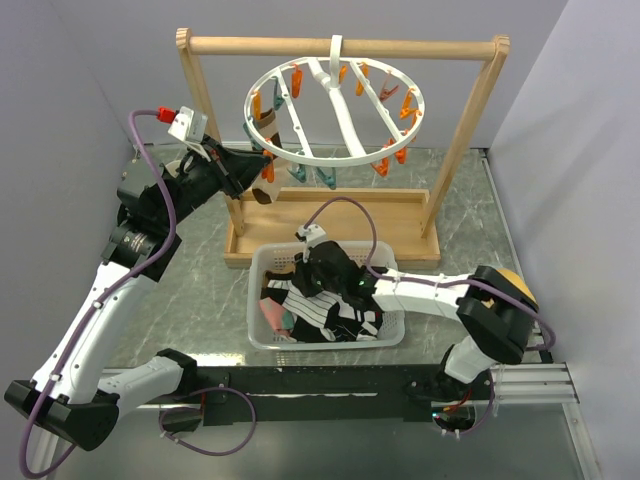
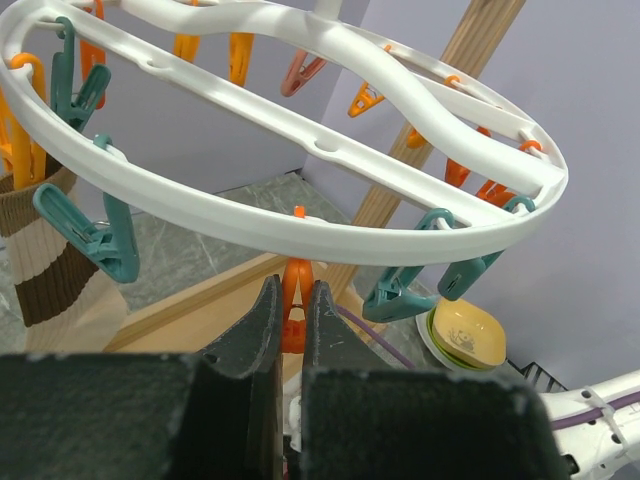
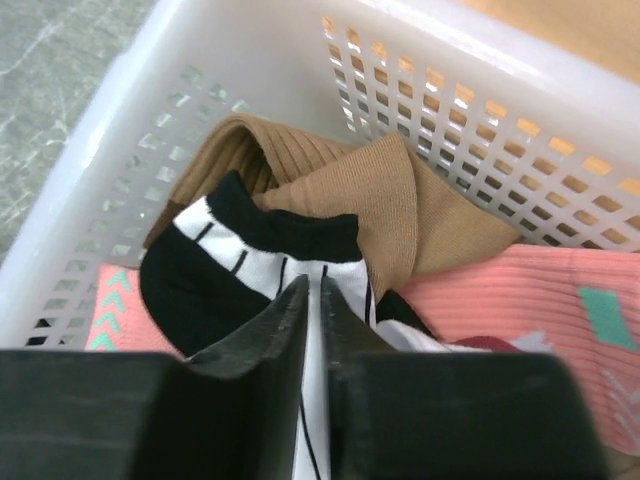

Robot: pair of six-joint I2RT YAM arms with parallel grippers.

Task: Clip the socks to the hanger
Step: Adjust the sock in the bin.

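The right pincer (image 3: 313,290) is closed on nothing just above 1 floppy striped sock (image 3: 255,262) near its black cuff in the white basket (image 3: 130,110) — it is looking light and bendy — while the left pincer (image 2: 296,290) is squeezing 1 orange peg (image 2: 298,268) under the hanger (image 2: 330,235).

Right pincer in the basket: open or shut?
Shut on nothing, over the striped sock: the right pincer has its jaws nearly together, white fabric beneath them, inside the basket.

Pale grey walls (image 1: 90,60) close in at 9, 12 and 3 o'clock around a green-grey marbled table (image 1: 200,290). A light wooden frame (image 1: 340,46) stands on its base toward 12 o'clock, under soft, even light.
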